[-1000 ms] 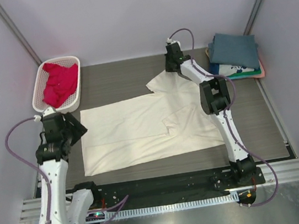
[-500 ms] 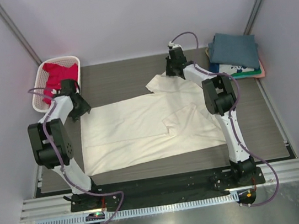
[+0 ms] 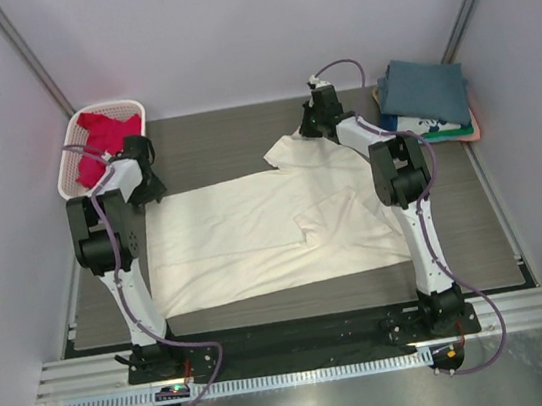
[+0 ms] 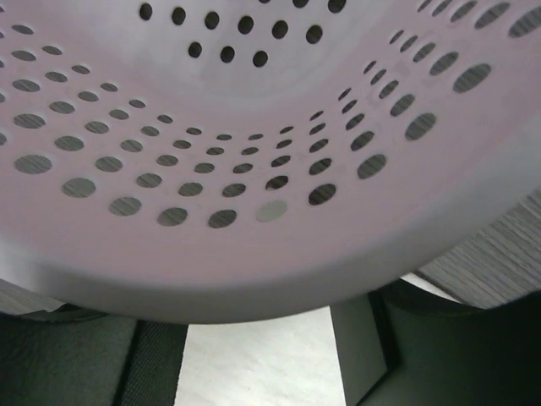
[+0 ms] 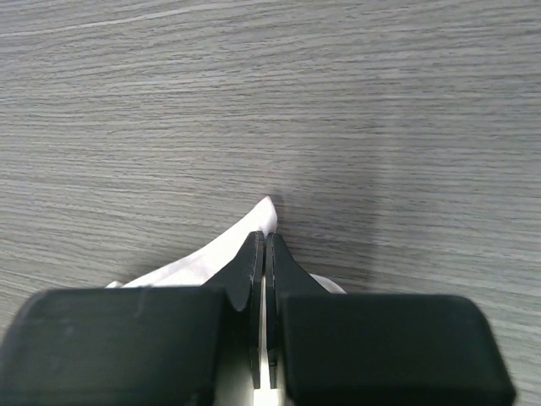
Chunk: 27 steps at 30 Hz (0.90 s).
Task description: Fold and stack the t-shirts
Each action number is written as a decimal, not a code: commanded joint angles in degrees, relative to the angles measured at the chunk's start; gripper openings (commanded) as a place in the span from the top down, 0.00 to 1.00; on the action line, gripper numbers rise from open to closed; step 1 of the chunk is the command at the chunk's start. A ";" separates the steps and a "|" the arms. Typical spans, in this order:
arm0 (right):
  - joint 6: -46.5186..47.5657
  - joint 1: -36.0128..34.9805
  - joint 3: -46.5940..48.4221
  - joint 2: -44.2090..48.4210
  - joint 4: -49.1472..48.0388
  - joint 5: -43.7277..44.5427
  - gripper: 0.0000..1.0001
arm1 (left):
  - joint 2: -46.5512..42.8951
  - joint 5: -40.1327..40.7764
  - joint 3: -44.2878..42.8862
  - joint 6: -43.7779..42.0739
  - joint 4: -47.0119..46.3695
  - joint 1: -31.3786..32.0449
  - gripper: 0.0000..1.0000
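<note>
The cream shirt (image 3: 255, 235) is lying spread across the middle of the table (image 3: 213, 150), with one sleeve rumpled at its far right side. The right gripper (image 5: 265, 245) is pinching that far edge with its fingers pressed tight together, and only a thin tip of cloth is showing past them. The left gripper (image 3: 145, 183) is hanging over the shirt's far left corner with its fingers standing apart and nothing between them.

The trouble I am expecting is on the left. That gripper is sitting just beside the basket (image 3: 72, 155), whose holed wall is filling the wrist view. If it is reaching down from here, a finger may be catching the plastic or shoving the basket along instead of taking cloth. It may also be closing short of the corner and coming up empty.

On the right, the bite is looking shallow. A pull could be slipping the cloth free, or dragging the shirt crooked if one side is rising alone.

Counting what is here:
- Two arms are working.
- One basket is standing at the far left.
- One crimson shirt (image 3: 105, 135) is lying inside it.
- One cream shirt is lying open.
- One stack (image 3: 424, 91) is sitting at the far right, blue on top. I am making out four folded shirts in it, though the lower layers are hard to separate.
</note>
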<state>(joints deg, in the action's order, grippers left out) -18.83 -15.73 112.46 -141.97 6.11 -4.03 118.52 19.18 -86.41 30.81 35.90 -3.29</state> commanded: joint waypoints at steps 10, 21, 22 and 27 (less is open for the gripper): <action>-0.51 0.70 -2.16 0.82 4.44 -3.70 0.99 | 5.75 -3.44 -3.66 -5.84 -3.73 0.30 0.61; 0.28 0.87 -1.72 3.54 4.53 -5.46 0.99 | 7.70 -8.63 -6.85 -6.82 0.40 0.13 1.00; 0.63 0.96 -1.72 5.20 4.79 -5.72 0.99 | 5.60 -8.89 -6.49 -6.38 0.40 0.21 1.00; 0.81 0.96 -7.51 14.16 4.97 -7.66 0.99 | -1.96 -10.91 -4.82 -4.62 0.75 0.21 1.00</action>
<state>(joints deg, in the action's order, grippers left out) -19.00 -14.55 107.87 -137.67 9.43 -9.61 122.02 11.38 -92.60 25.15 37.87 -2.74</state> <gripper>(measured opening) 0.031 0.006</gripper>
